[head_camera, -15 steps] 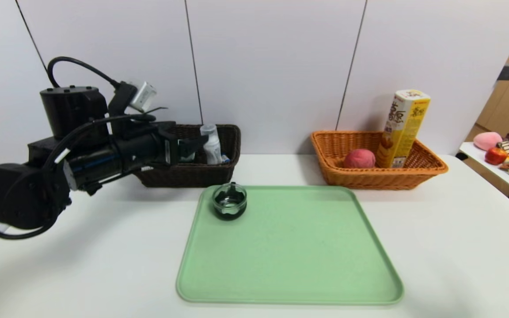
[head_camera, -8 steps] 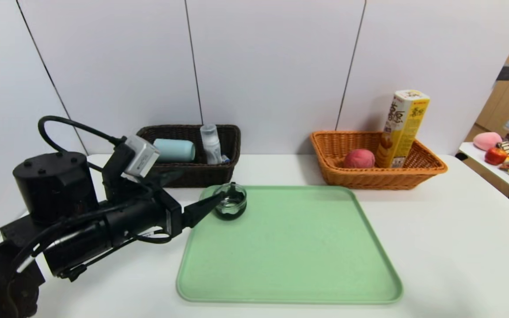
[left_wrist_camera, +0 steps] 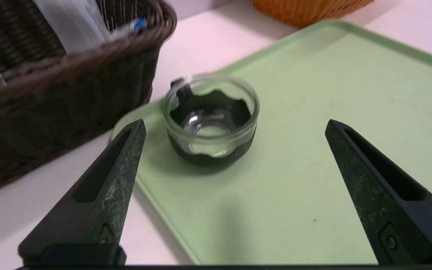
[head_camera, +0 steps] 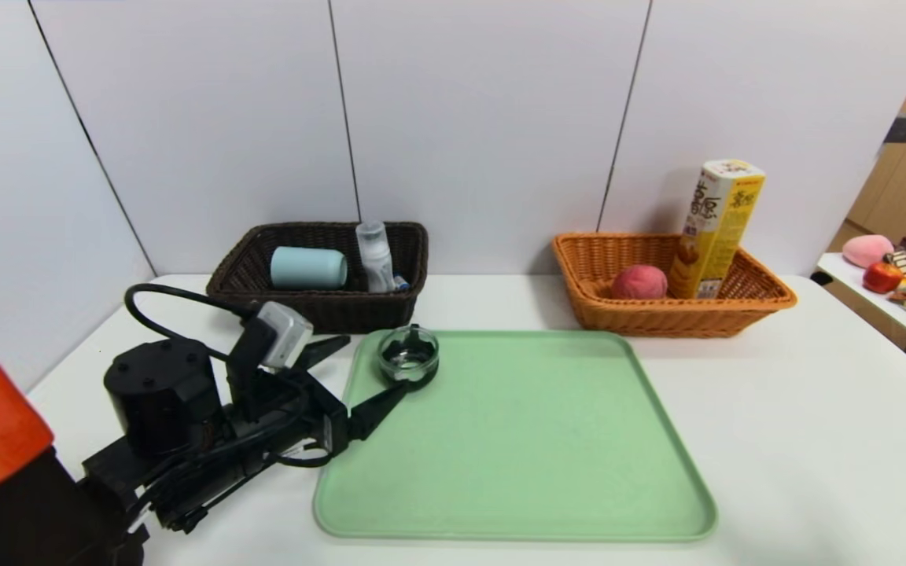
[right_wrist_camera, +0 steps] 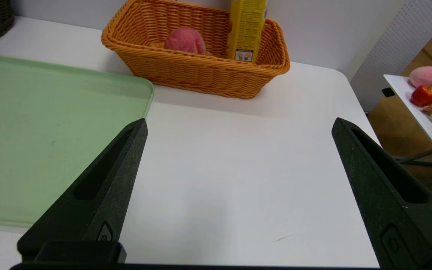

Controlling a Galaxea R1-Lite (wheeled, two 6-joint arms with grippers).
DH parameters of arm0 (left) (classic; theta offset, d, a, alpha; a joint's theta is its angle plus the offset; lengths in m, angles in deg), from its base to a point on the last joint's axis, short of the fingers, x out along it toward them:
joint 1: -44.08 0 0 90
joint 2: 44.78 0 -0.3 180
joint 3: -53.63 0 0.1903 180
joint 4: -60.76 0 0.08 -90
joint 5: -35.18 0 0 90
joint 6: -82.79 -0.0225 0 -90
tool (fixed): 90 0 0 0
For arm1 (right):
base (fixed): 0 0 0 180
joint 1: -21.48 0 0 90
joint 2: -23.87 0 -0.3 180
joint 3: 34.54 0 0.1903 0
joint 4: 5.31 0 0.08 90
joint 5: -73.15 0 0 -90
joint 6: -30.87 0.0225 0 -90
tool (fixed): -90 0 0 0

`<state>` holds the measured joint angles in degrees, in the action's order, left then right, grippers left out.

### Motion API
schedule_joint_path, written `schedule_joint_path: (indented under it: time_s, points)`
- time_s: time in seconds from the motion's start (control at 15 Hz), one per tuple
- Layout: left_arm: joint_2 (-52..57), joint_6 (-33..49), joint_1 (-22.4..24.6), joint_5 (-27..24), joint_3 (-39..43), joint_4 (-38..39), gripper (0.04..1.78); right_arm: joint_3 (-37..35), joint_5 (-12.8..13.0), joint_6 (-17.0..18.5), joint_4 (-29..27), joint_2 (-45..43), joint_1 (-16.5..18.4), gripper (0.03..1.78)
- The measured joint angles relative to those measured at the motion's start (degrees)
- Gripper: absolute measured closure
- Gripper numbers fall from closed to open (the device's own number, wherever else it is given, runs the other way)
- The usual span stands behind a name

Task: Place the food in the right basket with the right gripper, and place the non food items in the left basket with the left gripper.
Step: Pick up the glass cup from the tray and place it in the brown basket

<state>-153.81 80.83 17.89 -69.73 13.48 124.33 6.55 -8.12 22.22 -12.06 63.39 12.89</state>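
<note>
In the head view, the left gripper (head_camera: 359, 376) sits low in the lower left of the frame, jaws spread wide and holding nothing, its tips just short of the glass jar (head_camera: 408, 360). The jar stands upright in the upper left corner of the green tray (head_camera: 516, 479) on the white desk (head_camera: 799, 440). Behind it, the dark basket (head_camera: 343, 310) holds a pale blue cylinder (head_camera: 308, 268) and a clear bottle (head_camera: 376, 255); the orange basket (head_camera: 673, 314) at upper right holds a pink ball (head_camera: 640, 281) and a yellow box (head_camera: 716, 224).

In the left wrist view, the jar (left_wrist_camera: 211, 118) sits between and beyond the spread fingers (left_wrist_camera: 103, 191).

In the right wrist view, the right gripper (right_wrist_camera: 238, 125) hangs over bare desk, jaws wide and empty.
</note>
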Motion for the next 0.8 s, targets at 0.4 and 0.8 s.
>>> schedule_joint_path:
  time_s: [0.4,0.8]
  points:
    - [-6.9,0.05,0.0,0.59,-1.95,0.24,0.13,-0.52,0.0,0.02,0.02,-0.69,0.0,0.12]
    - [-9.76,-0.22,-0.07,0.48,-6.86,0.24,0.13,-0.28,0.0,0.02,0.09,-0.96,0.0,0.12]
